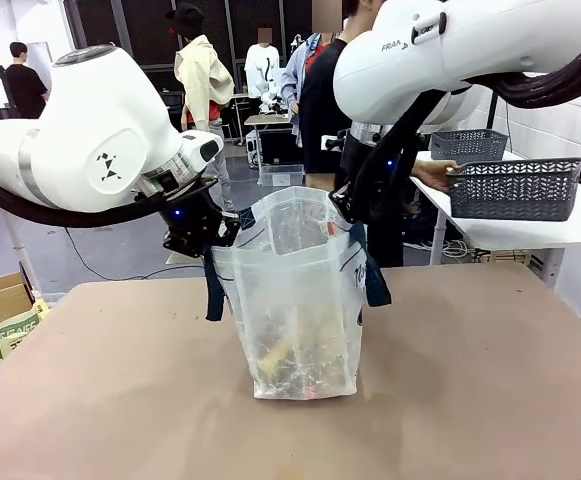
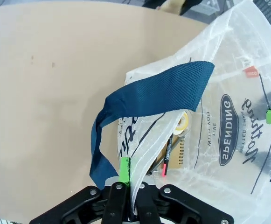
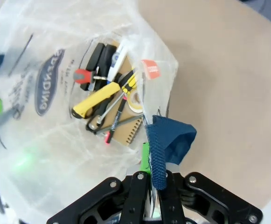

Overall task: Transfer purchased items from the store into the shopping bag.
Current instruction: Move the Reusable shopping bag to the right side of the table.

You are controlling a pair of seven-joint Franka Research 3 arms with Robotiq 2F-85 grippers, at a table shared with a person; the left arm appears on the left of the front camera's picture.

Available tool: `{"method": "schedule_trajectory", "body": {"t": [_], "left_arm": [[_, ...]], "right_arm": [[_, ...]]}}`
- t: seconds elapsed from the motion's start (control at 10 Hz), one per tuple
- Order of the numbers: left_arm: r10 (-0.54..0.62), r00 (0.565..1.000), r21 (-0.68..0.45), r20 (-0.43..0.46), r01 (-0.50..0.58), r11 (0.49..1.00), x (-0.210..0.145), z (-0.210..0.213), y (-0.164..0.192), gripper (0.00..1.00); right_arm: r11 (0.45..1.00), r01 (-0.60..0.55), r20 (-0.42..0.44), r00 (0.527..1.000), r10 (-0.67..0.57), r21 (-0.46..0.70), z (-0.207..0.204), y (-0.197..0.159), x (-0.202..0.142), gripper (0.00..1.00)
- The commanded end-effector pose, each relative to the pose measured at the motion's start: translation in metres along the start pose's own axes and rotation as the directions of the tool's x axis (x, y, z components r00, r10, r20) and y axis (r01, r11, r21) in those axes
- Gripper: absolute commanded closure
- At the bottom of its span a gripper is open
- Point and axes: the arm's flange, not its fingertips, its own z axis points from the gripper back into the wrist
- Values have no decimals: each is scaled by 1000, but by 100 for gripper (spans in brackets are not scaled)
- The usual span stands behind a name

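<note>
Front: shopping bag [image 1: 300,300] stood upright mid-table [image 1: 490,390], long axis vertical, mouth up. Rim pinched by left gripper [image 1: 210,238] and right gripper [image 1: 352,205]. Basket [image 1: 515,190] seen far right, person's hand [image 1: 432,175] at its edge.
Left wrist: jaws clamped on bag rim beside navy handle [image 2: 149,100].
Right wrist: jaws clamped on rim at handle. Purchased items [image 3: 107,100] heaped at bag bottom; screwdriver [image 3: 126,83], apparently, laid diagonally.

Bright, even light; soft shadows
</note>
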Motion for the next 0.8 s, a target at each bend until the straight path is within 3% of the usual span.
{"method": "schedule_trajectory", "body": {"t": [0.0, 0.2, 0.5, 0.7], "left_arm": [[63, 992, 15, -109, -62, 998, 7, -2, -12, 100], [109, 980, 6, -168, -109, 994, 15, -6, -19, 100], [85, 966, -26, -244, -94, 995, 28, -15, -27, 100], [108, 966, -10, -236, -113, 994, 36, -16, -31, 100]], "right_arm": [[992, 124, -17, 992, -124, 23, -2, 12, 13, 100], [977, 210, -10, 978, -210, -27, -14, 25, 21, 100], [935, 351, -26, 935, -352, -52, -27, 42, 27, 100], [936, 337, -45, 938, -343, -102, -29, 40, 29, 100]]}}
